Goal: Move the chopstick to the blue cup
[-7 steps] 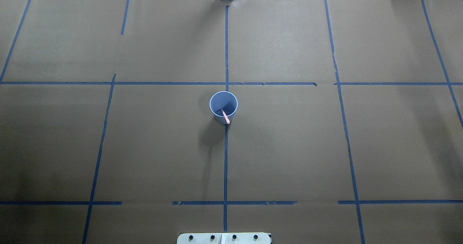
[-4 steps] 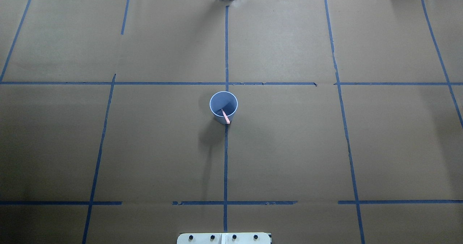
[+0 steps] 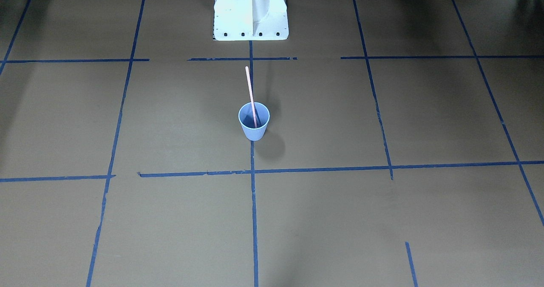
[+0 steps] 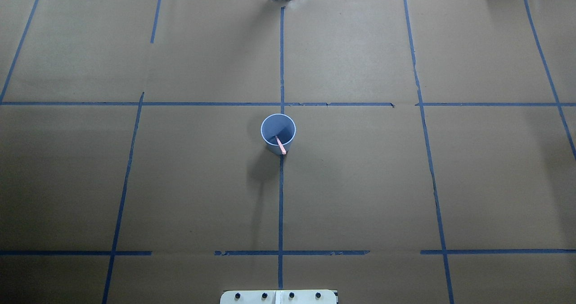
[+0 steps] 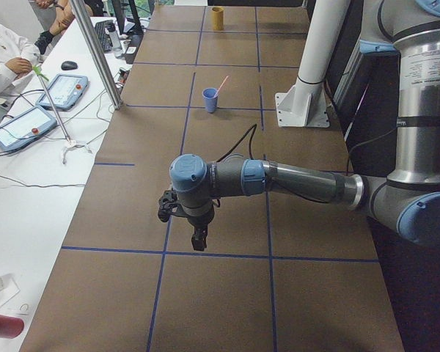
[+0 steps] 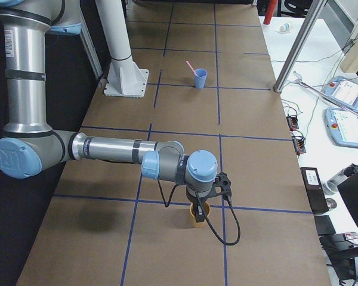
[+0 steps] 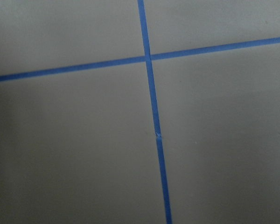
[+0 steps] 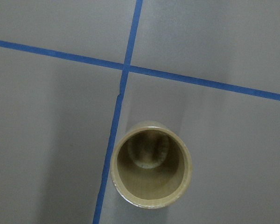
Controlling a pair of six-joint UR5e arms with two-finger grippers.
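Observation:
The blue cup [image 3: 253,129] stands upright at the table's middle, beside the centre tape line; it also shows in the overhead view [image 4: 272,126]. The pale pink chopstick [image 3: 250,87] stands inside it and leans toward the robot's base, its top over the rim [image 4: 281,147]. My left gripper [image 5: 198,240] hangs over bare table at the left end, far from the cup [image 5: 210,100]; I cannot tell if it is open or shut. My right gripper [image 6: 198,205] hangs over a tan cup at the right end, far from the blue cup [image 6: 200,78]; I cannot tell its state.
A tan cylindrical cup [image 8: 151,201] stands upright and empty below the right wrist camera, next to a tape crossing. The white robot base [image 3: 250,19] is at the table's near edge. Operators and teach pendants [image 5: 22,125] sit beyond the far edge.

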